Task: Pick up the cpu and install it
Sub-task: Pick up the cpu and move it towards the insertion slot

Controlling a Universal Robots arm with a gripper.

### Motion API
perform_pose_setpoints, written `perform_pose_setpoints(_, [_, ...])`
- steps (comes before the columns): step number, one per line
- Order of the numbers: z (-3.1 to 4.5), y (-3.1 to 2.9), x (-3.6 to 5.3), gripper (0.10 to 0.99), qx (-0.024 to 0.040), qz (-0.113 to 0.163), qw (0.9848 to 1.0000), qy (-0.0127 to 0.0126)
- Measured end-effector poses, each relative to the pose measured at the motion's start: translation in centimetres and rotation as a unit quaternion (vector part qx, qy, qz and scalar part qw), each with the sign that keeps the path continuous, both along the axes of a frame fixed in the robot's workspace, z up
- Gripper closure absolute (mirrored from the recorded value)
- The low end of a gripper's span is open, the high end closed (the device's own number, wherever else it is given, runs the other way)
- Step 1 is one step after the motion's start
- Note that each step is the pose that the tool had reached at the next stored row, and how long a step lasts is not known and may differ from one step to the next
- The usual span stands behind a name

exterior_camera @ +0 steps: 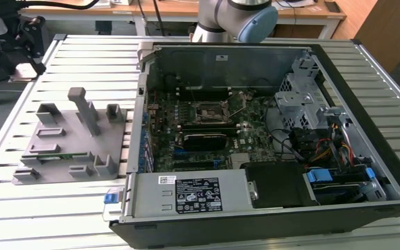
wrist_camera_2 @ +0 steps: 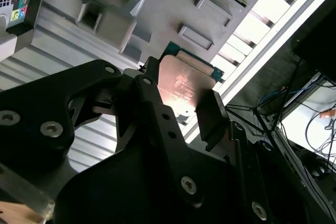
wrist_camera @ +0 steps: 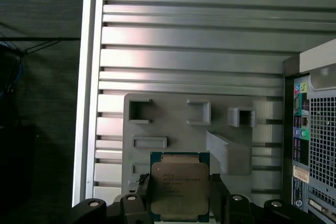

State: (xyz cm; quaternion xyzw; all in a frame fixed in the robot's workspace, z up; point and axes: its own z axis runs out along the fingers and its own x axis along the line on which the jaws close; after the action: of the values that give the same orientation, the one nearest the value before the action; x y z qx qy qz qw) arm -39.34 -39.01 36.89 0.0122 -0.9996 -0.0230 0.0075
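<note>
The cpu [wrist_camera: 180, 188], a small square chip with a shiny metal top and a green rim, sits between the two black fingers of my gripper [wrist_camera: 180, 199], which is shut on its opposite edges. In the second wrist view the cpu [wrist_camera_2: 184, 83] shows held in my gripper [wrist_camera_2: 181, 97], well above the grey fixture [wrist_camera_2: 157, 3]. In the exterior view my gripper [exterior_camera: 21, 65] hangs over the table's far corner at the exterior view's left, with the pale cpu [exterior_camera: 25, 71] in it. The motherboard socket [exterior_camera: 209, 109] lies inside the open computer case [exterior_camera: 270, 224].
The grey fixture [exterior_camera: 68, 140] with upright posts and pockets lies on the slatted table [exterior_camera: 47, 208], with a green memory stick [exterior_camera: 55, 154] in one slot. The case's walls, drive cage [exterior_camera: 303, 101] and cables surround the motherboard. The arm's base [exterior_camera: 235, 18] stands behind the case.
</note>
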Motion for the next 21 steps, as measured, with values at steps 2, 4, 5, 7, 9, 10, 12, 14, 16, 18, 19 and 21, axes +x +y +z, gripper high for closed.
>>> perform_pose_setpoints(2, [-0.01,0.01,0.30,0.557,0.0000,0.000,1.0000,-0.0001])
perform_pose_setpoints(4, [0.00,0.03,0.59,0.557,0.0000,0.000,1.0000,0.0000])
perform_pose_setpoints(5, [0.00,0.03,0.73,0.557,0.0000,0.000,1.0000,0.0000])
perform_pose_setpoints(7, [0.00,0.05,1.01,0.557,0.0001,0.000,1.0000,0.0000])
perform_pose_setpoints(9, [0.00,0.07,1.30,0.557,0.0000,0.000,1.0000,0.0000])
perform_pose_setpoints(10, [0.00,0.08,1.44,0.557,0.0000,0.000,1.0000,0.0000])
perform_pose_setpoints(12, [0.00,0.10,1.73,0.557,0.0001,0.000,1.0000,0.0000])
perform_pose_setpoints(14, [0.00,0.12,2.05,0.557,0.0001,0.000,1.0000,0.0000])
perform_pose_setpoints(16, [-0.01,0.14,2.35,0.557,0.0001,0.000,1.0000,-0.0001])
perform_pose_setpoints(18, [0.00,0.16,2.64,0.557,0.0001,0.000,1.0000,0.0000])
perform_pose_setpoints(19, [0.00,0.17,2.78,0.557,0.0001,0.000,1.0000,0.0000])
perform_pose_setpoints(21, [0.00,0.20,3.08,0.557,0.0001,0.000,1.0000,0.0000])
